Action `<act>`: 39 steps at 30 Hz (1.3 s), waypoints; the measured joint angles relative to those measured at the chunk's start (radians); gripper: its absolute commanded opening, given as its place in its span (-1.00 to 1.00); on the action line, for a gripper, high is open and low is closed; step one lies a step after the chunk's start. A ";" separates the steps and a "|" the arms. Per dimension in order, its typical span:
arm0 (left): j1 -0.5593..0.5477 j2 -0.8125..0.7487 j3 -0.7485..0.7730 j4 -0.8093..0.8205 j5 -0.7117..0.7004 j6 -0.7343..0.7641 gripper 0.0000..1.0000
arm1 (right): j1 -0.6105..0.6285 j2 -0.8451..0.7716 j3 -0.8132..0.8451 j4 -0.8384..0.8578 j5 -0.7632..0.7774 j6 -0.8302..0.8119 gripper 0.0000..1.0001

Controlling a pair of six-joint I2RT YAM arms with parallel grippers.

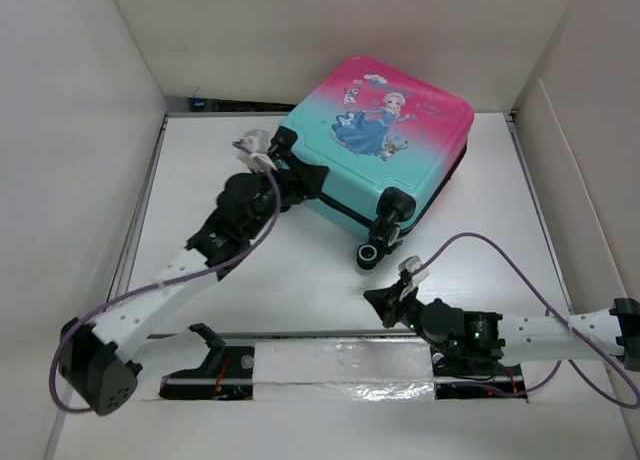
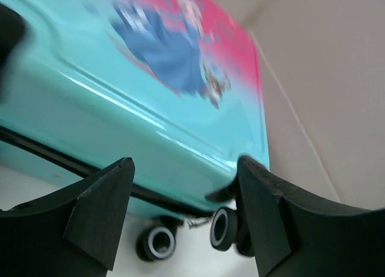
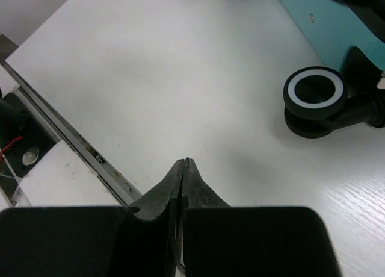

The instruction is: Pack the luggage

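White wood-grain table (image 1: 300, 280), plain white walls (image 1: 60, 130) around, silver strip (image 1: 340, 365) at near edge

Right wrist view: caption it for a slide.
Shut right gripper over the white table, beside a black wheel of the luggage.

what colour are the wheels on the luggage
The luggage wheels are black with a white ring on the face, clearest in the right wrist view.

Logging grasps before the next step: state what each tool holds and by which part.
Nothing is held. The right tool is shut and empty over the table; the left tool stands open at the luggage's wheel end, gripping nothing.
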 measured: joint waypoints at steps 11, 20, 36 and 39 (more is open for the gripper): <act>0.277 -0.024 0.280 -0.468 -0.111 0.306 0.64 | 0.003 0.045 0.004 0.014 -0.005 -0.044 -0.95; 0.301 0.062 0.248 -0.536 -0.058 0.654 0.88 | 0.003 -0.060 0.002 0.028 -0.039 -0.072 -0.65; 0.403 0.453 0.469 -0.587 0.071 0.784 0.78 | 0.003 -0.146 -0.013 0.008 -0.067 -0.098 -0.57; 0.406 0.457 0.469 -0.578 0.090 0.785 0.73 | 0.003 -0.159 -0.013 -0.003 -0.066 -0.098 -0.57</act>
